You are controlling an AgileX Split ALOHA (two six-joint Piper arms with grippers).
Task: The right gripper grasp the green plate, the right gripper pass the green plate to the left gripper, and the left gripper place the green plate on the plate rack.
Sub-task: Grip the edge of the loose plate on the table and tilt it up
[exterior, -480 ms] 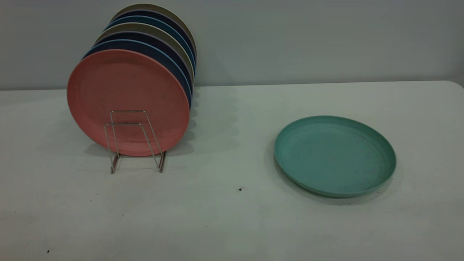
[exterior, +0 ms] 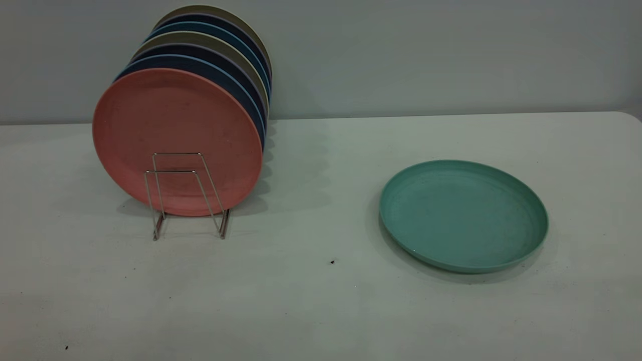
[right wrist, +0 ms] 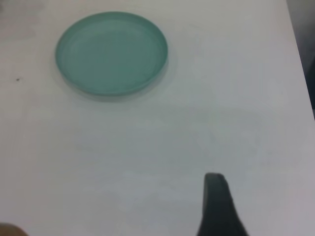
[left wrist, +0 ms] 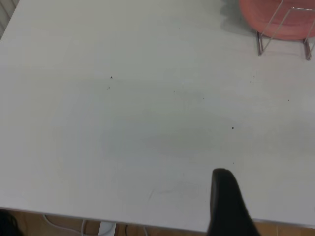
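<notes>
Both jaw tips of the right gripper (right wrist: pixel 219 206) show, at the lower edge of the right wrist view above bare table (exterior: pixel 321 301); its jaws are partly open. The left gripper (left wrist: pixel 226 204) shows dark at the bottom of the left wrist view; whether its jaws are apart or together cannot be told. Neither gripper appears in the exterior view.

One green plate (exterior: pixel 463 215) lies flat, face up, at right of centre in the exterior view, well apart from both grippers. Being round, it has no long axis; its rim rises all round.

One plate rack (exterior: pixel 186 195) stands at the left of that view. At least seven plates stand upright on edge in it, faces toward the camera: one salmon-pink plate (exterior: pixel 175 140) in front, then blue plates (exterior: pixel 210 67) and olive-beige plates (exterior: pixel 220 45) behind. Two wire loops stand bare in front of the pink plate.
</notes>
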